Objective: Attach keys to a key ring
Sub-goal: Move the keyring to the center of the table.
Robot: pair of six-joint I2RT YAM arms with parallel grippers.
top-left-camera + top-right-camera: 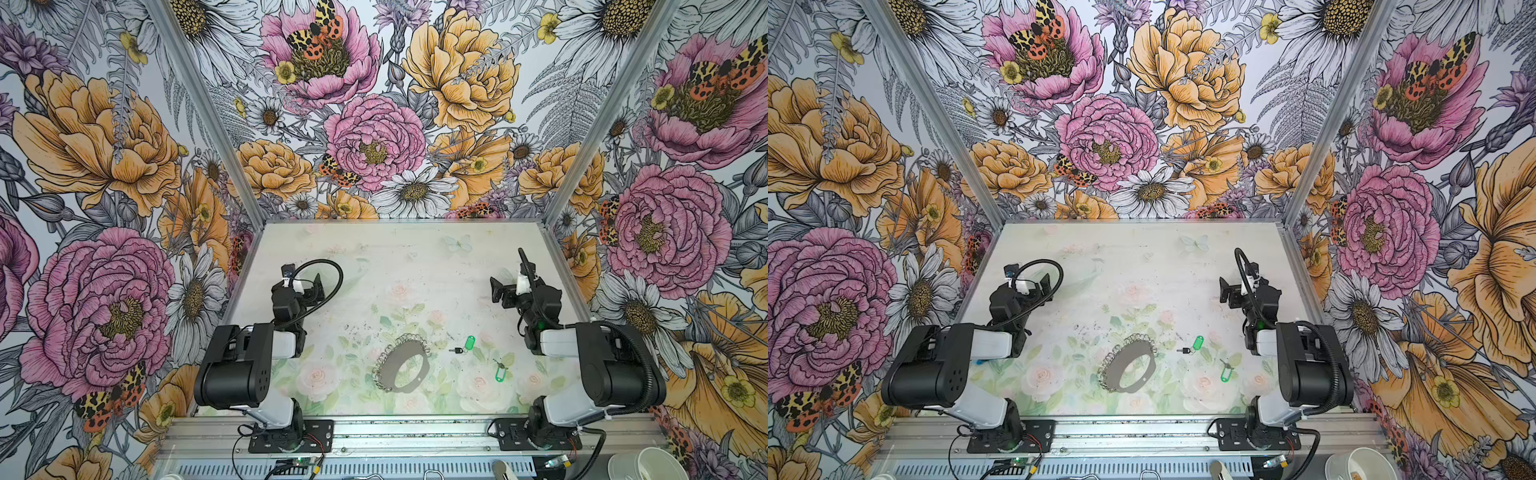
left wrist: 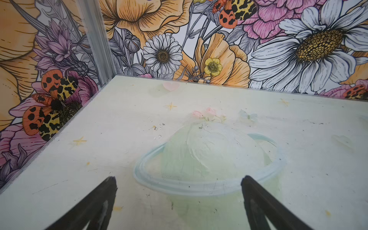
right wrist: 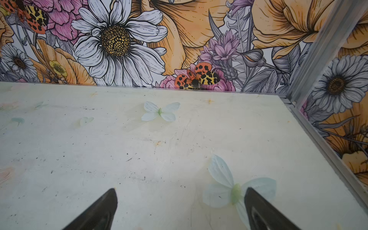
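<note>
2 tiny dark metal keys, each joined to a bright green oblong plastic tag, lie flat on the pale flower-printed table (image 1: 374,266), on the robot's right side of its front half. Key 1 (image 1: 465,345) (image 1: 1192,346) lies well left of the right arm's forearm, with its tag pointing toward the back wall. Key 2 (image 1: 500,371) (image 1: 1226,371) lies further right and nearer the front edge, apart from key 1, with its tag pointing toward the front rail. Neither key touches the other, and neither is hooked on anything that I can make out.

Just left of key 1, without touching it, lies the flat grey horseshoe-shaped key ring plate (image 1: 420,365) (image 1: 1148,368). Small silver wire rings line its outer edge. In both top views it sits roughly midway between the 2 arm bases, toward the front of the table.

Both arms are folded back, well away from these things. The left gripper (image 1: 318,286) (image 1: 1044,284) (image 2: 178,179) hovers over the left rear part of the table, its black fingers (image 2: 103,199) spread wide with nothing between them, above a faded ringed-planet print (image 2: 209,155). The right gripper (image 1: 496,293) (image 1: 1225,293) (image 3: 180,190) hangs over the right rear part, its jaws likewise wide apart and empty, with a pale printed butterfly (image 3: 221,173) beside 1 finger. Bold floral wallpaper (image 1: 374,137) covers the 3 walls around the table.
</note>
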